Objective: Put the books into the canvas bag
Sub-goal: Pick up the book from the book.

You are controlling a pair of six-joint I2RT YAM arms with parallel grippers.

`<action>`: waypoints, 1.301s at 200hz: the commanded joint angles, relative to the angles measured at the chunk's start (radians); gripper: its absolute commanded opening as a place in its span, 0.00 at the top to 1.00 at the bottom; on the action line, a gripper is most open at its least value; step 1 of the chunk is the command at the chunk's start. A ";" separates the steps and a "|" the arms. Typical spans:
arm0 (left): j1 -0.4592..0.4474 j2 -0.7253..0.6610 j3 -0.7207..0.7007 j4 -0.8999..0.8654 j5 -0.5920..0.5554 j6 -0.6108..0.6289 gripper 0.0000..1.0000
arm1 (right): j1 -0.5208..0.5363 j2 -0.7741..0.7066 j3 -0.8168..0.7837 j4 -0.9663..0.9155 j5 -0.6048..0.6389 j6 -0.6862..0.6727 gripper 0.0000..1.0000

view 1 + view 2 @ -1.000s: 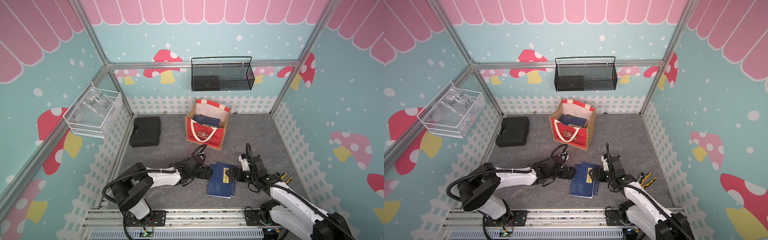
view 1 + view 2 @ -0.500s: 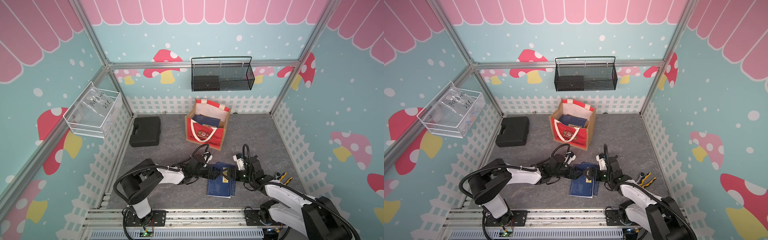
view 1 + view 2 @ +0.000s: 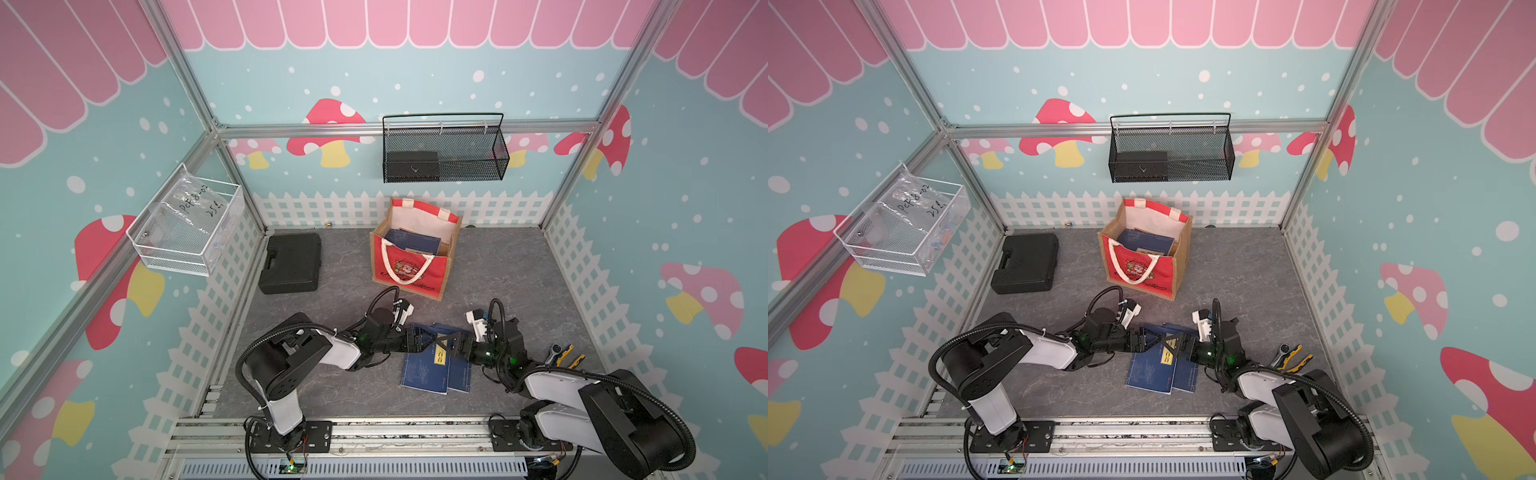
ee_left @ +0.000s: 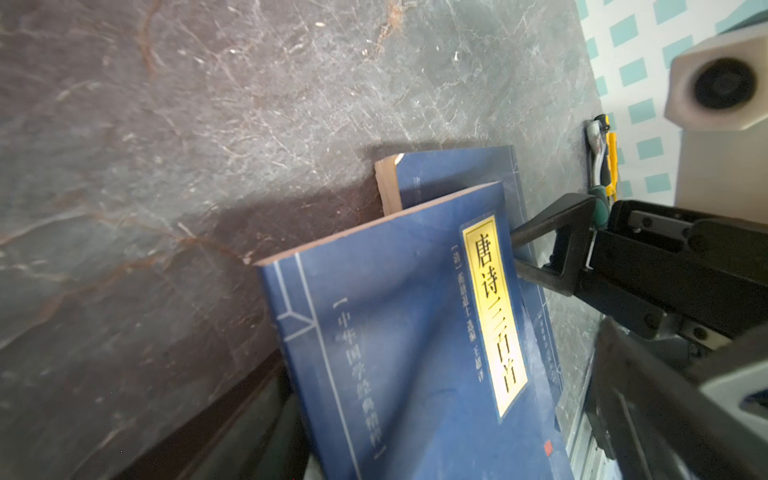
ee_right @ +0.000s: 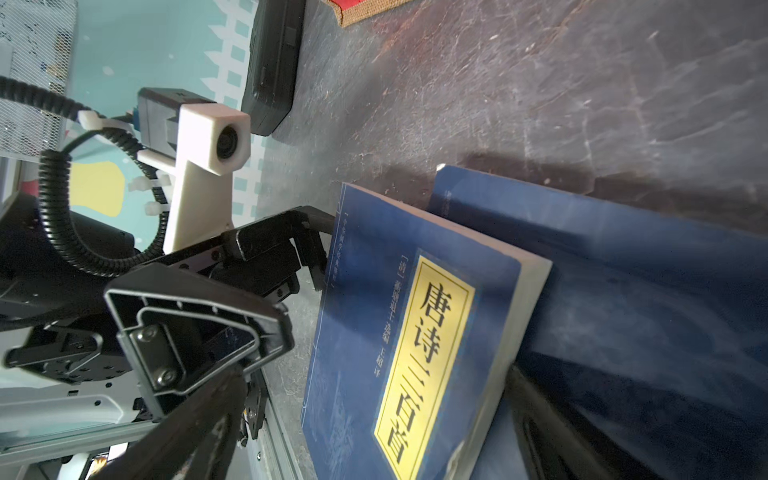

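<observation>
**Dark blue paperbacks, stacked before the canvas bag**

Surface: grey marbled floor (image 3: 498,270), white picket trim, teal mushroom-print walls. Holdings: floor stack (image 3: 424,370) of at least two books, just in front of the canvas bag (image 3: 432,274). More blue books (image 3: 411,243) stand inside it. The top book (image 4: 415,332) has a yellow label reading 唐诗三百首. The left gripper (image 3: 426,338) and right gripper (image 3: 446,344) flank the stack, both spread wide, clamping nothing. Beside the bag: one black case (image 3: 291,262).

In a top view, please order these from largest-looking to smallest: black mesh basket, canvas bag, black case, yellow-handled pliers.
1. black mesh basket and canvas bag: about alike, so not ranked.
2. black case.
3. yellow-handled pliers.
</observation>
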 commanded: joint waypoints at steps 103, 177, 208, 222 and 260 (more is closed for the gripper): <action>0.057 -0.114 0.045 -0.318 0.047 0.120 1.00 | -0.050 -0.144 0.023 -0.133 -0.031 -0.121 0.01; 0.071 -0.294 0.399 -1.079 0.096 0.485 1.00 | -0.185 -0.404 0.166 -0.407 -0.076 -0.362 0.00; 0.073 -0.347 0.504 -1.247 0.148 0.571 1.00 | -0.237 -0.451 0.248 -0.494 -0.117 -0.445 0.01; 0.074 -0.369 0.557 -1.348 0.148 0.635 1.00 | -0.254 -0.454 0.284 -0.524 -0.136 -0.476 0.00; 0.101 -0.423 0.650 -1.540 0.216 0.778 1.00 | -0.285 -0.447 0.339 -0.545 -0.203 -0.545 0.00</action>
